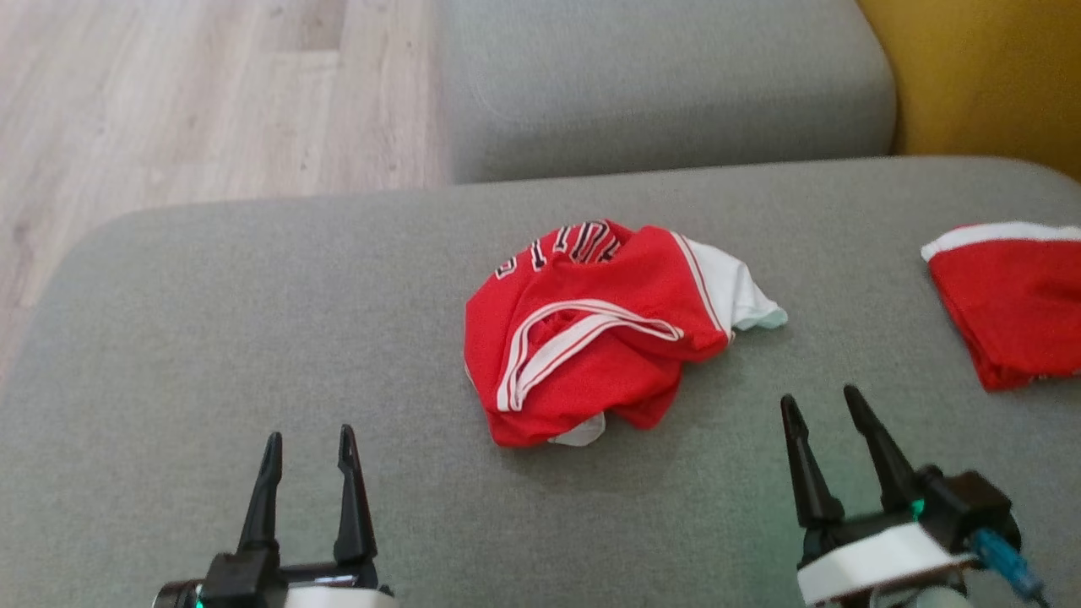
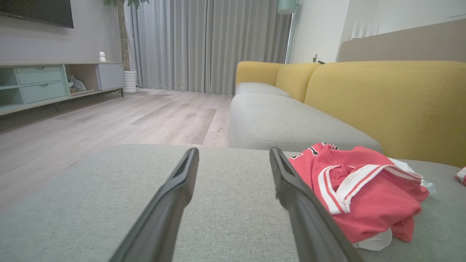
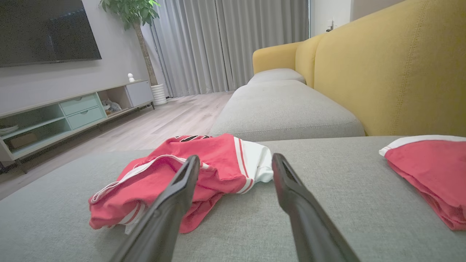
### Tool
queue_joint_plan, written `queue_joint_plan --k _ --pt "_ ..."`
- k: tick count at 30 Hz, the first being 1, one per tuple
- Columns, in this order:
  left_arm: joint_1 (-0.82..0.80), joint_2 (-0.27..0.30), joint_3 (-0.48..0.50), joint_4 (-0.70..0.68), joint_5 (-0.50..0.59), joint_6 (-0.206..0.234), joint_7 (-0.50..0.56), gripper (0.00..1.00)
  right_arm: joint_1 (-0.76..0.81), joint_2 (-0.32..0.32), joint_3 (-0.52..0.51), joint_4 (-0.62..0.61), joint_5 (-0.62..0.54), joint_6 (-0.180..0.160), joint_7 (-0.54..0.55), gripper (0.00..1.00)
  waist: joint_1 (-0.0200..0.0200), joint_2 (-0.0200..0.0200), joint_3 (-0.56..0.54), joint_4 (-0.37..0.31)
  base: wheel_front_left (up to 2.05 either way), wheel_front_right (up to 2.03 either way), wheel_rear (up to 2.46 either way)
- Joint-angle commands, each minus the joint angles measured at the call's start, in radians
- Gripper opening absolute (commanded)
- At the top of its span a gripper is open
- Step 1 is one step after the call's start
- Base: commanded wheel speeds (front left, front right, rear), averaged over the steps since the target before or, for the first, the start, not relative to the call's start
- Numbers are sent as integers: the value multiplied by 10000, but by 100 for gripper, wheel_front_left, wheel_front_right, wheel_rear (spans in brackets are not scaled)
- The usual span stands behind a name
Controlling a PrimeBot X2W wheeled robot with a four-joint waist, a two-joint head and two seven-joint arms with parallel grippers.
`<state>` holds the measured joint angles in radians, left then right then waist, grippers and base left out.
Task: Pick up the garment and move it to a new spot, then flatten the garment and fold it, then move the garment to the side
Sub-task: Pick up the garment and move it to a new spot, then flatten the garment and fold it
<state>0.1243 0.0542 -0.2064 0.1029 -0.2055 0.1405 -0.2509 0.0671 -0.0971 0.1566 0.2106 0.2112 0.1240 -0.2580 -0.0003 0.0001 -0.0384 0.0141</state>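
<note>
On the grey sofa cushion (image 1: 211, 338), the crumpled red-and-white garment (image 1: 600, 329) lay near the middle, bunched in a loose heap. The left end effector (image 1: 309, 436) hovered at the near edge, fingers spread with nothing between them, apart from the cloth. The right end effector (image 1: 820, 397) was likewise spread and empty, near the heap's right side. A second red garment (image 1: 1013, 304) lay at the far right.

Ahead of my left gripper (image 1: 309, 433) the grey fabric sofa cushion (image 1: 253, 321) lies bare. The crumpled red-and-white jersey (image 1: 600, 329) bars the middle; a second red garment (image 1: 1013, 312) lies right of my right gripper (image 1: 819, 394).
</note>
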Motion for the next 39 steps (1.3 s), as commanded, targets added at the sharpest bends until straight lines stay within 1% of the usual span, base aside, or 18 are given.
queue_joint_plan --k 1,7,14,25,35,39 --pt "-220 -34 379 -468 88 -43 -107 100 -43 45 160 -412 -2 67 -38 100 3 -1 -152 102 0 0 0" --pt "109 -37 339 -543 376 -100 -108 100 272 177 57 -530 13 67 -38 100 3 -1 -327 144 0 0 0" --pt "89 -38 295 -456 597 -113 -108 100 214 224 134 -448 1 67 -38 100 3 -1 -347 119 0 0 0" --pt "78 -39 254 -363 628 -92 -108 100 209 242 124 -415 30 67 -38 100 3 -1 -358 97 0 0 0" --pt "61 -39 337 -421 757 -45 -108 100 175 294 70 -414 33 67 -38 100 3 -1 -285 -38 0 0 0" --pt "-64 -39 206 -396 783 -92 -108 100 154 311 84 -439 25 67 -38 100 3 -1 -220 -141 0 0 0"
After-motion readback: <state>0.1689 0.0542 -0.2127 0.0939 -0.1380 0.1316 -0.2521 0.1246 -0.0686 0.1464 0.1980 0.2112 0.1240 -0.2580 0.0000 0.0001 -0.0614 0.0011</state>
